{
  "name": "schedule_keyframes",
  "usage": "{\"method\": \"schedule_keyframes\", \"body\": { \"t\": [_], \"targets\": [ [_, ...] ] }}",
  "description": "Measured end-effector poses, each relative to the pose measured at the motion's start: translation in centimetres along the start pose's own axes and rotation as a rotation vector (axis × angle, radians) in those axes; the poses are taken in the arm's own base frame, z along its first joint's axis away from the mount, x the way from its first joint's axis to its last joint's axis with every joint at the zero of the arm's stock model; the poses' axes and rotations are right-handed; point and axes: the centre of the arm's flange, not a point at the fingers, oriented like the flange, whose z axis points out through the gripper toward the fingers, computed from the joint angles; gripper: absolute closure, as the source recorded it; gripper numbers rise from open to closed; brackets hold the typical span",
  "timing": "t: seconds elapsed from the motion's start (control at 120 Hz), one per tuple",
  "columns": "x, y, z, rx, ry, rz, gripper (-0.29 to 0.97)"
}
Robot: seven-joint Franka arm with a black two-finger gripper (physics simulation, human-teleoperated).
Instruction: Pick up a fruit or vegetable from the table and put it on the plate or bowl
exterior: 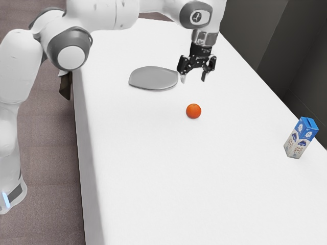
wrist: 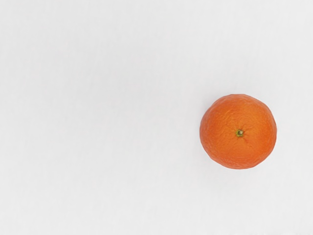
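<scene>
Orange [exterior: 193, 111]: one, round, no clear long axis, green stem [wrist: 239, 132] facing up, on white table [exterior: 153, 178], right of frame centre. One grey plate [exterior: 152, 78], flat, upper centre-left. One tool [exterior: 193, 77], fingers spread, gripping nothing, hovering by plate's right edge, apart from orange. One blue-white carton [exterior: 300, 137], upright, far right.

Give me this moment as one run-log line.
fingers: open, empty, raised near plate | orange: on table, not grasped | plate: empty | carton: upright, exterior view's right
</scene>
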Motion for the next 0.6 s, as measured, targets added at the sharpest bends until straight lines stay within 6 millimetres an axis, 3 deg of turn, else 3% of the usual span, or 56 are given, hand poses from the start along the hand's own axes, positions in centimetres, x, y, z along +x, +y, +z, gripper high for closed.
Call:
{"method": "schedule_keyframes", "body": {
  "t": [0.142, 0.25, 0.475, 0.6],
  "targets": [
    [3.7, 2.8, 4.2, -0.049, -0.033, 0.081, 0.0],
    [1.5, 5.1, 7.9, -0.089, -0.062, 0.207, 0.0],
    [3.7, 6.1, 8.9, -0.169, -0.063, 0.33, 0.0],
    [7.2, 5.8, 10.6, -0.168, -0.079, 0.351, 0.0]
  ]
}}
